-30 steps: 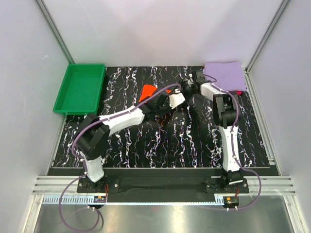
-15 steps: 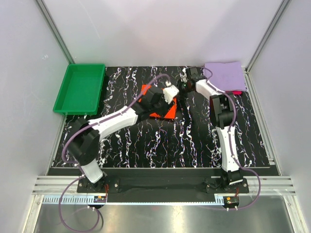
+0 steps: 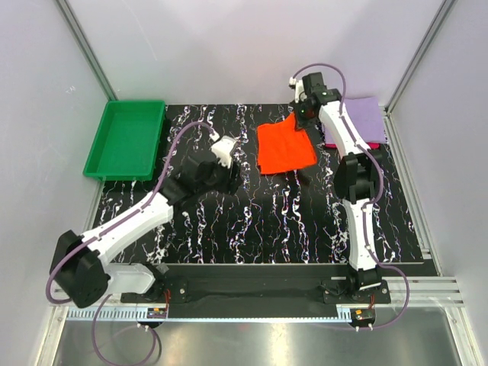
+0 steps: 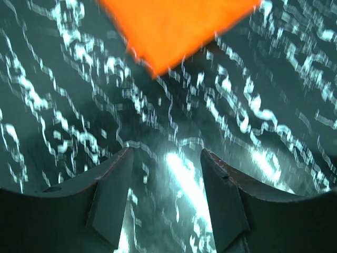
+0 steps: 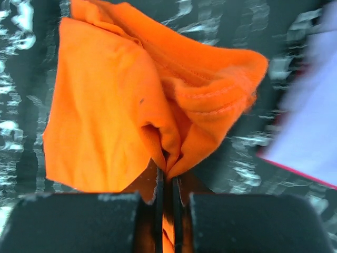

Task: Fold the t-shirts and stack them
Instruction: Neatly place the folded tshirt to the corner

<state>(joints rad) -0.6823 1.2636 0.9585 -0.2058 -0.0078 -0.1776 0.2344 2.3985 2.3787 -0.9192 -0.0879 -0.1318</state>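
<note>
One green tray sits apart from orange t-shirt.

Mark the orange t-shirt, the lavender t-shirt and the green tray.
orange t-shirt [image 3: 284, 149]: top external view, middle of the cloth.
lavender t-shirt [image 3: 366, 118]: top external view, middle of its top face.
green tray [image 3: 126, 141]: top external view, bare floor.

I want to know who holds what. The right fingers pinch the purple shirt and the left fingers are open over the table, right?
No: the right fingers pinch the orange shirt, not the purple shirt; the right wrist view shows it. The left fingers are open over the table.
</note>
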